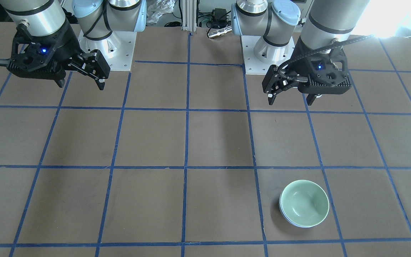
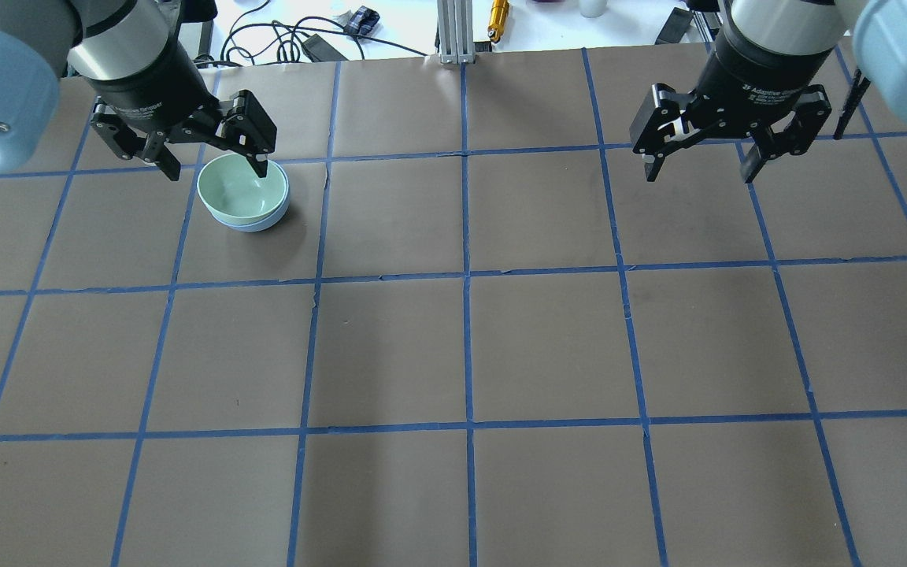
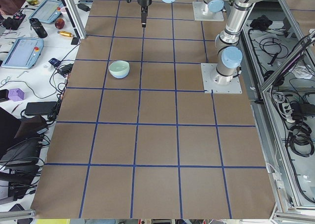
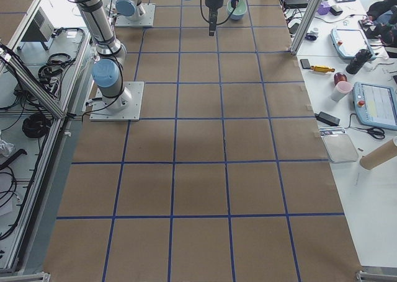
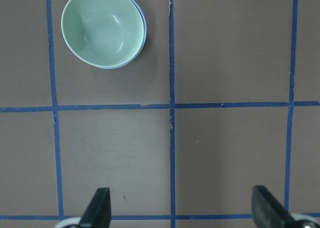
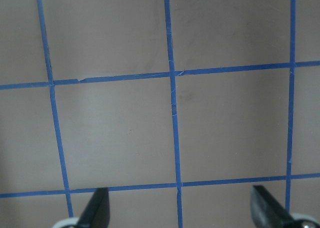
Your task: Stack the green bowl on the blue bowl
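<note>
The pale green bowl (image 1: 304,202) sits nested inside the light blue bowl (image 1: 300,224), of which only a rim sliver shows. The stack stands on the table on my left side and also shows in the overhead view, green bowl (image 2: 237,189) in blue bowl (image 2: 271,220), and in the left wrist view, green bowl (image 5: 100,27) in blue bowl (image 5: 142,35). My left gripper (image 1: 291,100) (image 2: 216,169) (image 5: 181,210) is open and empty, raised above the table and back from the bowls toward my base. My right gripper (image 1: 81,85) (image 2: 699,175) (image 6: 180,210) is open and empty over bare table.
The brown table (image 2: 469,346) carries a blue tape grid. The two arm bases (image 1: 105,53) (image 1: 269,57) stand at its robot side. Cables and small items (image 2: 327,35) lie beyond the far edge. A side bench with tablets and tools (image 4: 366,96) runs along the operators' side.
</note>
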`<state>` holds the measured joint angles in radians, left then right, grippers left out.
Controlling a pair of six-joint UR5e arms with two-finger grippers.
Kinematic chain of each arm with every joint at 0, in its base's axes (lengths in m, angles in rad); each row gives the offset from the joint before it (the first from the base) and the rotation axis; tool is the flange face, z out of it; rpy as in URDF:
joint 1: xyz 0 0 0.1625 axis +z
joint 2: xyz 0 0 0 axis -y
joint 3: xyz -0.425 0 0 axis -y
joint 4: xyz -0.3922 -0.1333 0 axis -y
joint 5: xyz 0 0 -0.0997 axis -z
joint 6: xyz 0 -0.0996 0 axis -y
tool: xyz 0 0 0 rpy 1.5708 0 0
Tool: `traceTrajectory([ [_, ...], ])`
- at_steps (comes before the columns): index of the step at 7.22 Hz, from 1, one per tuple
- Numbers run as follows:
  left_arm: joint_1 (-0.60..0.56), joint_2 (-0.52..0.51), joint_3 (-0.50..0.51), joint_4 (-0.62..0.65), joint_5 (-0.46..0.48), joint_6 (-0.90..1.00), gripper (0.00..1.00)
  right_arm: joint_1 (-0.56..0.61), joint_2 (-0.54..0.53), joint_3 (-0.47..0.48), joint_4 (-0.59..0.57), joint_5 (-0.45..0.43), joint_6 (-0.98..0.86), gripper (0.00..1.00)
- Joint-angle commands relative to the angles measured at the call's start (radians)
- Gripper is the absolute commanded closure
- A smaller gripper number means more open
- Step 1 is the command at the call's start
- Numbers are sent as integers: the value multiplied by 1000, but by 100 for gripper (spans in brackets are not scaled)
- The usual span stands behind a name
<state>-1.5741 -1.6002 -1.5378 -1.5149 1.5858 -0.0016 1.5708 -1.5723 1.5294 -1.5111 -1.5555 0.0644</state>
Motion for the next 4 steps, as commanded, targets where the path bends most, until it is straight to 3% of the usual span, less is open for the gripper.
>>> traceTrajectory([
  [1, 2, 2, -1, 1, 0, 0, 0, 0, 0, 0, 0, 0, 0, 0],
  [4, 8, 0, -1, 1, 0, 0, 0, 0, 0, 0, 0, 0, 0, 0],
])
